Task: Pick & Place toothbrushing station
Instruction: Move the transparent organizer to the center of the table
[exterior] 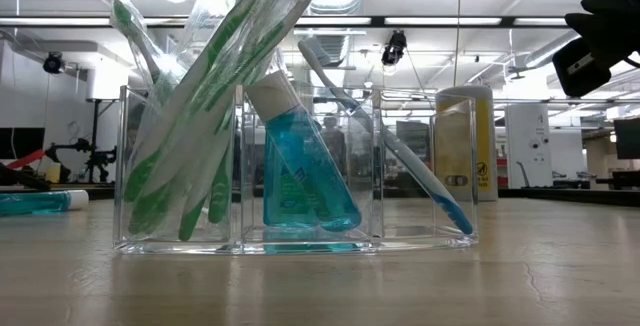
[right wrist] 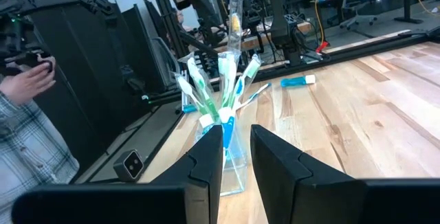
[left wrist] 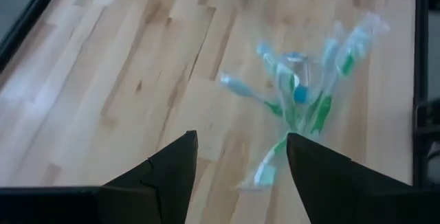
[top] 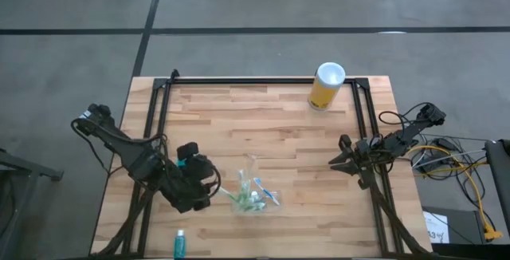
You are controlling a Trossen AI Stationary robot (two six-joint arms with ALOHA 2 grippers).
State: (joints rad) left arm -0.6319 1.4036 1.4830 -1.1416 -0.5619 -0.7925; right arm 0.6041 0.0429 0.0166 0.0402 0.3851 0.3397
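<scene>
1. Clear organiser (exterior: pixel 300 236) sits nearest the low cam, upright on the wood surface (top: pixel 271 116), three compartments: green brushes (exterior: pixel 190 106) in one end, teal tube (exterior: pixel 300 166) cap-up in the middle, blue brush (exterior: pixel 400 151) leaning across the other end. Upright + leaning so handles stick out, prob. easy to pinch.
2. Left gripper (top: pixel 209 182) just beside the organiser, empty, jaws spread w/ a wide gap, pointing at it; arm raised, reaching in from the surface's left edge. Looks poised to move in or just clear of it, can't say which.
3. Loose teal tube (top: pixel 181 243) lies flat near the surface's front edge, apart from the organiser, on the left-arm side. Likely the next item to fetch.
4. Right gripper (top: pixel 336 162) well apart from the organiser, other side, jaws parted a bit, holding nothing; arm held high, waiting.
5. Yellow cylinder (top: pixel 326 86) stands far from the organiser at the back edge, not part of the set.
6. Person's hand (right wrist: pixel 31 80), plaid sleeve, beyond the surface in right wrist cam.
</scene>
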